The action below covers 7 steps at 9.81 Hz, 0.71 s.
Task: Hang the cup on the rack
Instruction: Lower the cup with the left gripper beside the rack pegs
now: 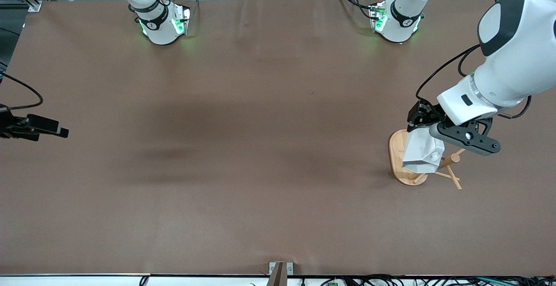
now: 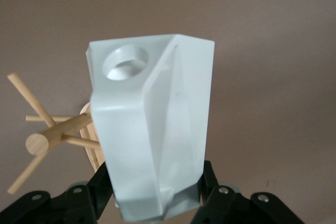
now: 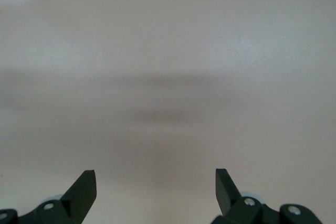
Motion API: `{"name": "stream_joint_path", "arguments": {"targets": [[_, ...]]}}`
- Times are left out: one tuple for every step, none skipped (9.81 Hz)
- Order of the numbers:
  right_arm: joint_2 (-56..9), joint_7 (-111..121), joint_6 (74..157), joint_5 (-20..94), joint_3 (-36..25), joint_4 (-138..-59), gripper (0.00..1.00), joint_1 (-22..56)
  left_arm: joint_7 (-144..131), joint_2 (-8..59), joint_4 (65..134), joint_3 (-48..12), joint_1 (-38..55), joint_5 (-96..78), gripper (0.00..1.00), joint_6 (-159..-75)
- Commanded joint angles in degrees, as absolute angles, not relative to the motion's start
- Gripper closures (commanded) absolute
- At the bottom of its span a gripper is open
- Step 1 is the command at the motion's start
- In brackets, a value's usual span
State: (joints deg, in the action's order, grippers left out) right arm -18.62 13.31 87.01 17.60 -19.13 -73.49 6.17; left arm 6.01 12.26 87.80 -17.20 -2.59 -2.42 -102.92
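Note:
The white faceted cup (image 1: 422, 153) hangs in the air over the bamboo rack (image 1: 397, 158), at the left arm's end of the table. My left gripper (image 1: 434, 133) is shut on the cup's body. In the left wrist view the cup (image 2: 152, 129) sits between the black fingers (image 2: 97, 190), its blocky handle and round hole (image 2: 125, 62) pointing away from the wrist. The rack's post (image 2: 41, 142) and thin pegs (image 2: 23, 90) stand beside the cup; no peg passes through the hole. My right gripper (image 1: 45, 127) waits open at the right arm's end, and the right gripper (image 3: 155, 182) holds nothing.
The brown table top (image 1: 260, 147) stretches between the two arms. The two robot bases (image 1: 163, 25) stand along the edge farthest from the front camera. A small metal bracket (image 1: 280, 268) sits at the nearest table edge.

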Motion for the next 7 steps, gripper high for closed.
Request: {"name": "stream_joint_path", "arguments": {"targets": [[-14.87, 11.61, 86.13, 13.12, -18.81, -73.48, 0.00, 5.89, 2.22, 6.43, 96.40, -13.45, 1.92, -4.64, 0.79, -103.27], [-13.90, 9.08, 86.22, 8.14, -18.63, -73.39, 0.00, 6.06, 2.02, 4.85, 99.20, -12.32, 3.24, -6.49, 0.79, -103.36], [-13.63, 8.44, 86.13, 7.22, -18.55, -73.30, 0.00, 5.98, 1.93, 3.35, 102.27, -10.39, 4.99, -7.03, 0.78, -103.97], [-13.36, 8.44, 85.78, 6.86, -18.54, -73.21, 0.00, 5.89, 2.02, 2.47, 104.91, -9.41, 6.31, -7.38, 0.77, -104.93], [-12.92, 8.35, 85.26, 6.68, -18.63, -72.43, 0.00, 5.89, 2.54, 2.11, 107.03, -9.40, 6.68, -7.38, 0.77, -106.59], [-11.79, 8.26, 85.25, 6.42, -18.63, -72.25, 0.00, 6.15, 2.72, 1.85, 109.57, -8.62, 7.72, -7.38, 0.77, -109.05], [-10.91, 8.35, 85.17, 6.24, -18.55, -72.33, 0.00, 6.24, 3.42, 1.67, 111.34, -7.92, 8.17, -7.38, 0.77, -110.81]]}}
